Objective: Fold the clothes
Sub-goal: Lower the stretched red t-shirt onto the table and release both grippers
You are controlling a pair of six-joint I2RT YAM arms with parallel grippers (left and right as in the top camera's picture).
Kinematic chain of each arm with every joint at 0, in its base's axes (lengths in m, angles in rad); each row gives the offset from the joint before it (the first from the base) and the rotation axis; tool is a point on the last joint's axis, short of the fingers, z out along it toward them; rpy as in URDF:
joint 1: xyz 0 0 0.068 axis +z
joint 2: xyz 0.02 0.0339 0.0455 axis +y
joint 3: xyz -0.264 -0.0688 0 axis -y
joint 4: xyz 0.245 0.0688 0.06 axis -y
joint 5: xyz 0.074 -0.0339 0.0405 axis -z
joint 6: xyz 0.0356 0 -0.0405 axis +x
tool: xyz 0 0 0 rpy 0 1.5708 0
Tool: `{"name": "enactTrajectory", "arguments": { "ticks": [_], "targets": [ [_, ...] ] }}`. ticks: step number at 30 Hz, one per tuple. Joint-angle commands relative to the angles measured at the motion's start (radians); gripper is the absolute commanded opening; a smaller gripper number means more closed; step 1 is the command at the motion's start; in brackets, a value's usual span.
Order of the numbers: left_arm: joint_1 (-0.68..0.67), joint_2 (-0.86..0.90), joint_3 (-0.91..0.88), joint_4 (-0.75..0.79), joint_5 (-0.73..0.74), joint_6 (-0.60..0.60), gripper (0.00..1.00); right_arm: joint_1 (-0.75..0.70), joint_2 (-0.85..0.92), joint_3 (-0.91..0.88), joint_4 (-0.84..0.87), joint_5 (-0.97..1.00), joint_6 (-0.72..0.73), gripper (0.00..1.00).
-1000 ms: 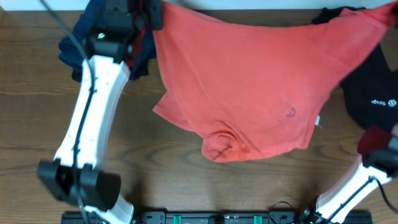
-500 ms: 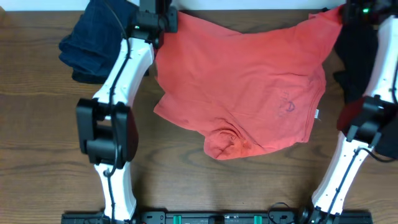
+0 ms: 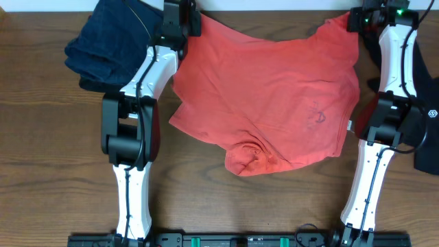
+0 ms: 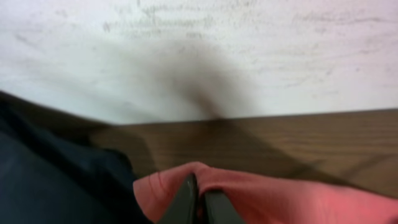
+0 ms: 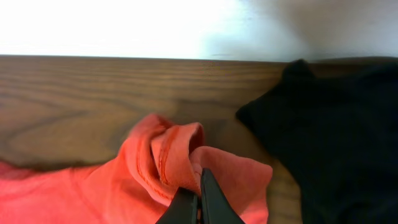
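The coral-red T-shirt (image 3: 274, 96) lies spread across the middle of the table, lettering faint through the fabric, with one bunched sleeve (image 3: 250, 159) at its near edge. My left gripper (image 3: 186, 20) is shut on the shirt's far left corner at the table's back edge; the wrist view shows the fabric (image 4: 249, 193) pinched in the jaws (image 4: 200, 198). My right gripper (image 3: 357, 19) is shut on the far right corner; its jaws (image 5: 199, 193) pinch a folded hem (image 5: 174, 155).
A dark navy denim garment (image 3: 103, 48) lies at the back left, beside my left arm. A black shirt with a white logo (image 3: 429, 130) lies at the right edge, also in the right wrist view (image 5: 336, 137). Bare wood in front.
Both arms have swung in and come down, lowering the shirt's top corners. The shirt's right side has come off the black shirt and lies flatter.
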Motion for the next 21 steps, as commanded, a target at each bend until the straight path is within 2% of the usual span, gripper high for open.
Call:
{"name": "enactTrajectory", "arguments": {
  "ticks": [1, 2, 3, 4, 5, 6, 7, 14, 17, 21],
  "targets": [
    [0.005, 0.028, 0.011, 0.042, -0.008, -0.012, 0.07, 0.009, 0.005, 0.003, 0.034, 0.045, 0.05, 0.01],
    [0.005, 0.028, 0.011, 0.054, -0.008, -0.012, 0.09, 0.009, 0.004, 0.003, 0.042, 0.059, 0.061, 0.01],
    [0.005, 0.028, 0.011, 0.07, -0.008, -0.011, 0.15, 0.008, 0.002, 0.005, 0.051, 0.076, 0.071, 0.06],
    [0.005, 0.027, 0.012, 0.083, -0.008, -0.012, 0.3, 0.007, 0.0, 0.006, 0.052, 0.083, 0.071, 0.29],
    [0.005, 0.022, 0.013, 0.096, -0.008, -0.011, 0.54, 0.006, -0.005, 0.006, 0.05, 0.086, 0.071, 0.68],
    [0.005, 0.016, 0.014, 0.098, -0.008, -0.009, 0.76, 0.004, -0.011, 0.006, 0.041, 0.086, 0.071, 0.99],
    [0.005, 0.006, 0.017, 0.094, -0.008, -0.006, 1.0, 0.003, -0.021, 0.006, 0.028, 0.086, 0.071, 0.99],
    [0.007, -0.155, 0.017, -0.059, -0.008, -0.003, 0.98, -0.004, -0.166, 0.006, -0.098, 0.086, 0.071, 0.99],
    [0.003, -0.271, 0.017, -0.222, -0.006, -0.004, 0.98, -0.002, -0.268, 0.006, -0.175, 0.077, 0.084, 0.99],
    [-0.013, -0.442, 0.017, -0.519, 0.0, -0.004, 0.98, 0.004, -0.415, 0.006, -0.344, -0.001, 0.097, 0.99]
  ]
}}
